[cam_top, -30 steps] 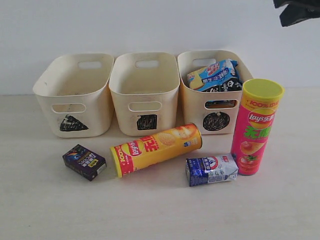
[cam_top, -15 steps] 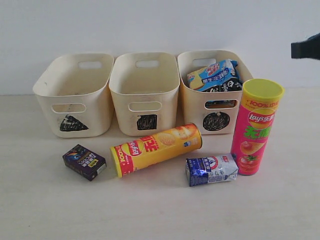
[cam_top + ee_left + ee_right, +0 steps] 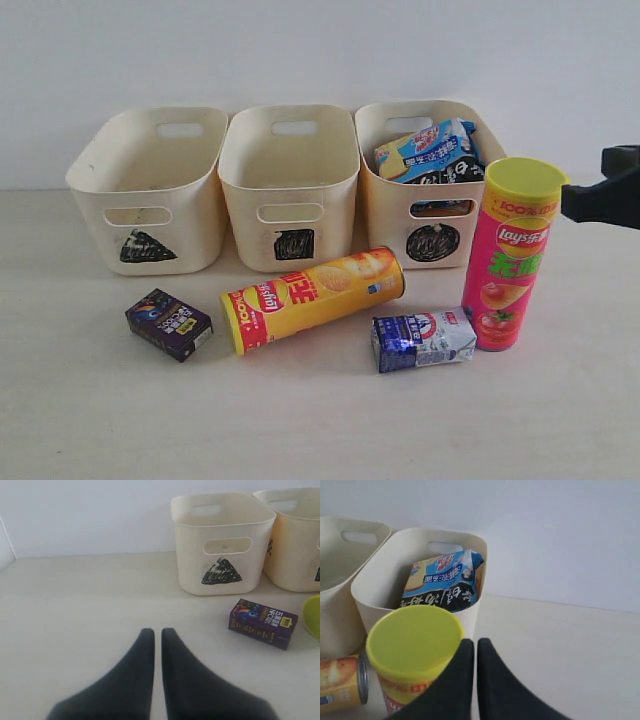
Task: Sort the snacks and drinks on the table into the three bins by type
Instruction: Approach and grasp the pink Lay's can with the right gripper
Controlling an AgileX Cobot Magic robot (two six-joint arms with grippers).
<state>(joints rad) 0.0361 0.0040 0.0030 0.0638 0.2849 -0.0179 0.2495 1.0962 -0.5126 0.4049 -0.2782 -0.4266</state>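
Three cream bins stand in a row: triangle bin (image 3: 150,190), square bin (image 3: 290,185), circle bin (image 3: 425,190). The circle bin holds a blue-black-white bag (image 3: 432,152) and part of an orange-brown bag (image 3: 441,209) seen through its handle slot. The pink chip tube (image 3: 512,255) stands upright. The yellow-orange tube (image 3: 312,298) lies on its side. A dark purple carton (image 3: 168,323) and a blue-white carton (image 3: 422,340) lie on the table (image 3: 320,430). My right gripper (image 3: 572,200) hangs shut just right of the pink tube's cap (image 3: 412,637). My left gripper (image 3: 157,631) is shut over bare table, apart from the purple carton (image 3: 262,623).
A pale wall (image 3: 320,50) rises right behind the bins. The left gripper does not show in the exterior view.
My right gripper has come down from the upper right corner to beside the pink tube's cap. Nothing on the table has moved.
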